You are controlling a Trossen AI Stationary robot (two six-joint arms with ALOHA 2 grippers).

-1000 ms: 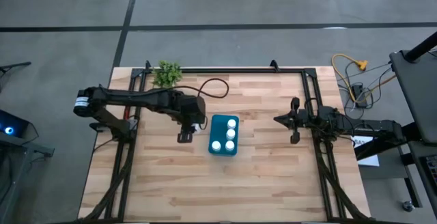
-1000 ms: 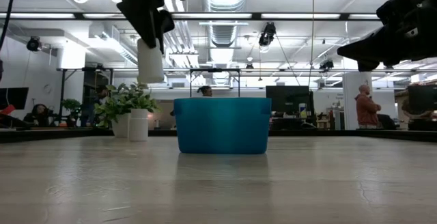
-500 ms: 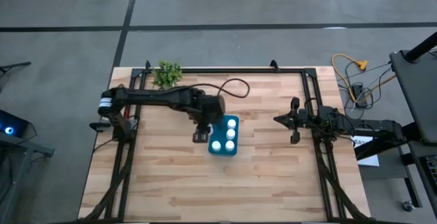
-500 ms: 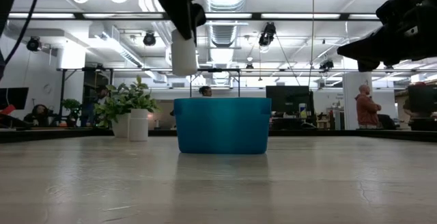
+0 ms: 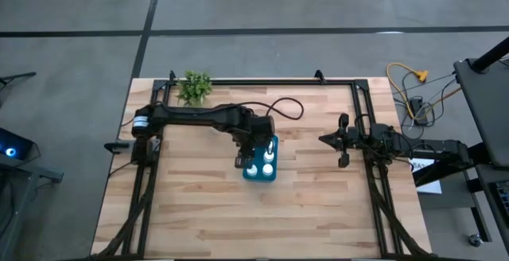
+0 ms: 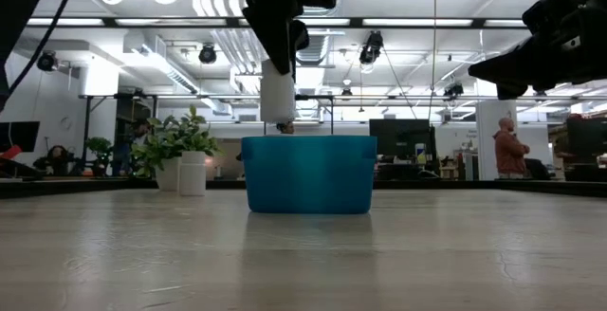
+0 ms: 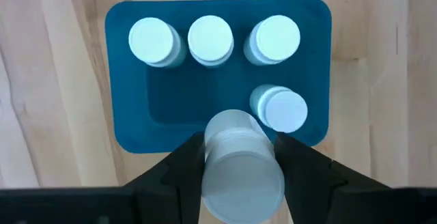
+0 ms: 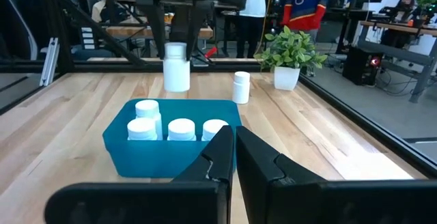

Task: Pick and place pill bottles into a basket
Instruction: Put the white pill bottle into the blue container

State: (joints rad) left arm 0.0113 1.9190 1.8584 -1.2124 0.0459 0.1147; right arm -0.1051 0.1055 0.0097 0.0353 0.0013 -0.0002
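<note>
On the wooden table (image 5: 207, 213), the left arm reaches in from the left, and the left gripper (image 5: 248, 151) hangs over the left edge of the teal basket (image 5: 261, 174) near the middle. White caps of pill bottles (image 5: 267, 157) show inside the basket beside it. A small green plant (image 5: 195, 87) stands at the far left corner. The right arm waits at the right side, its right gripper (image 5: 334, 140) well apart from the basket. Yellow cables (image 5: 409, 82) lie on the floor beyond the far right corner.
</note>
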